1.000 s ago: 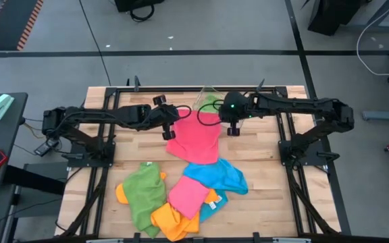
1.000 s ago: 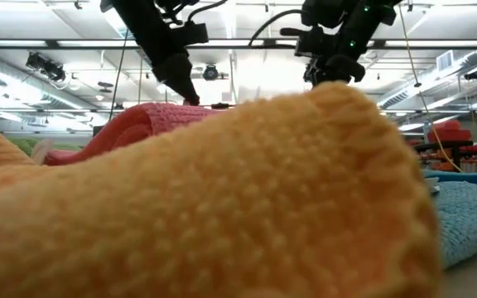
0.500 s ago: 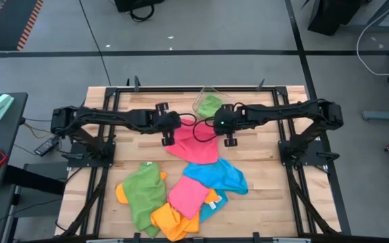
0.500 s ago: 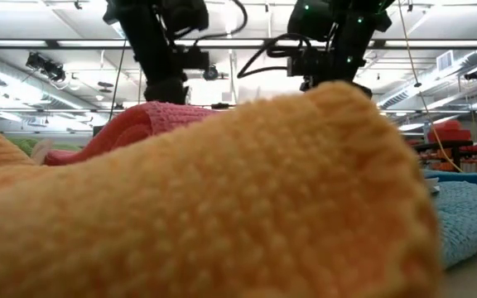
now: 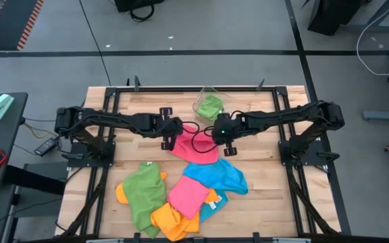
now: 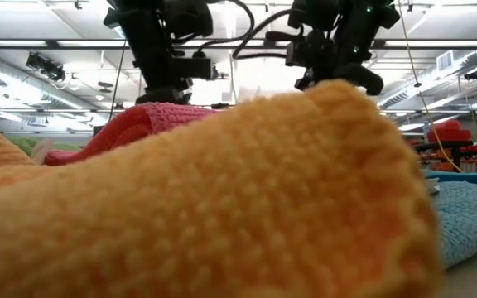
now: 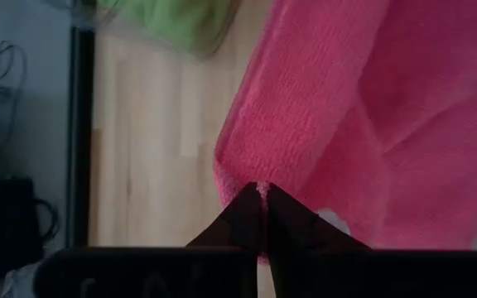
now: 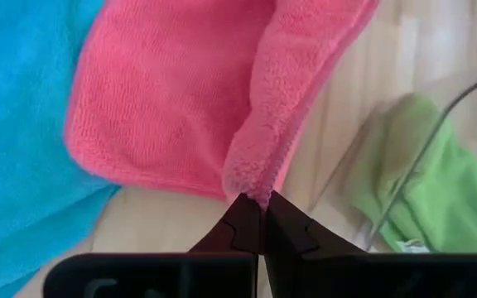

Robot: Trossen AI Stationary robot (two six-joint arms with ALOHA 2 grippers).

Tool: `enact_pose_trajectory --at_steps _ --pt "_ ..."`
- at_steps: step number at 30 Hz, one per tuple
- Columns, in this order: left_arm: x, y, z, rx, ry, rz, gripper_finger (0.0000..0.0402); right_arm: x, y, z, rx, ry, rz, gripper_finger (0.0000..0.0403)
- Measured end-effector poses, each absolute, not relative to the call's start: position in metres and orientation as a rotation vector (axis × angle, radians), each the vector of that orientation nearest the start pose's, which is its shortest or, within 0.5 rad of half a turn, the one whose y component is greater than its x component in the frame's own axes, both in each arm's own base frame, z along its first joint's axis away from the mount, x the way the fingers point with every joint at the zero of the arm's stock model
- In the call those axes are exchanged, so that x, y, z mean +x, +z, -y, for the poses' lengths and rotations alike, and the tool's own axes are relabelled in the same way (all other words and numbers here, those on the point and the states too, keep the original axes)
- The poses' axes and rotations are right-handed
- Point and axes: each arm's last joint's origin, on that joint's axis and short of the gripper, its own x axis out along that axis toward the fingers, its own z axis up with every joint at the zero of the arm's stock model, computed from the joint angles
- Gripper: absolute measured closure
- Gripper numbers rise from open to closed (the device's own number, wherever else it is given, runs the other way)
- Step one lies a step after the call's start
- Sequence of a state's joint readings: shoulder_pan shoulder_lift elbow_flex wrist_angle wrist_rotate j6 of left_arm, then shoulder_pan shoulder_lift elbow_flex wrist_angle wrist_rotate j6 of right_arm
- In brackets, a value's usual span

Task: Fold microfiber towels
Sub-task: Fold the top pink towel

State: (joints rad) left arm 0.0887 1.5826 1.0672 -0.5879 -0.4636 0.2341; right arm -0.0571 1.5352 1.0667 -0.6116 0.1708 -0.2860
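High view: the wooden counter carries a loose heap of microfiber towels toward its near edge: a green towel, an orange towel, a small pink towel and a blue towel. Farther back, near the middle, lies the large pink towel, and both arms meet over it. The left gripper sits at its left far corner, the right gripper at its right far corner. Behind them a clear tray holds another green cloth.

Low view: the orange towel fills nearly everything, lying just before the lens. The pink towel's raised fold shows behind it, with both arms coming down from above.

Left wrist view: the left gripper has its fingers clenched on a corner of the pink towel, bare wood beside it.

Right wrist view: the right gripper likewise pinches a bunched corner of the pink towel, with the blue towel alongside and the green cloth behind the tray's rim.

The cloth looks light, limp and fuzzy; it should sag and crease between grips, so corner pinches taken together, as here, seem the best hold for carrying an edge over evenly.
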Motion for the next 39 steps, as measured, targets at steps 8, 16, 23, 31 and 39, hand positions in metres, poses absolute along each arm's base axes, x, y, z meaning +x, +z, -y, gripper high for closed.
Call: enact_pose_trajectory --at_steps 8,16,23,31,39 --pt "0.310 0.201 -0.042 0.723 0.469 -1.085 0.0391 0.295 0.228 0.024 -0.346 -0.133 -1.125 0.0391" --pt "0.312 0.192 -0.052 0.881 0.534 -0.970 0.0378 0.290 0.236 0.028 -0.411 -0.202 -1.124 0.0391" --pt "0.297 0.170 -0.069 0.864 0.540 -0.977 0.0389 0.290 0.235 0.035 -0.397 -0.222 -1.131 0.0391" --pt "0.289 0.159 -0.065 0.950 0.524 -0.826 0.0385 0.291 0.235 0.034 -0.394 -0.218 -1.119 0.0391" --pt "0.281 0.144 -0.033 0.972 0.442 -0.767 0.0385 0.295 0.232 0.015 -0.419 -0.147 -1.074 0.0391"
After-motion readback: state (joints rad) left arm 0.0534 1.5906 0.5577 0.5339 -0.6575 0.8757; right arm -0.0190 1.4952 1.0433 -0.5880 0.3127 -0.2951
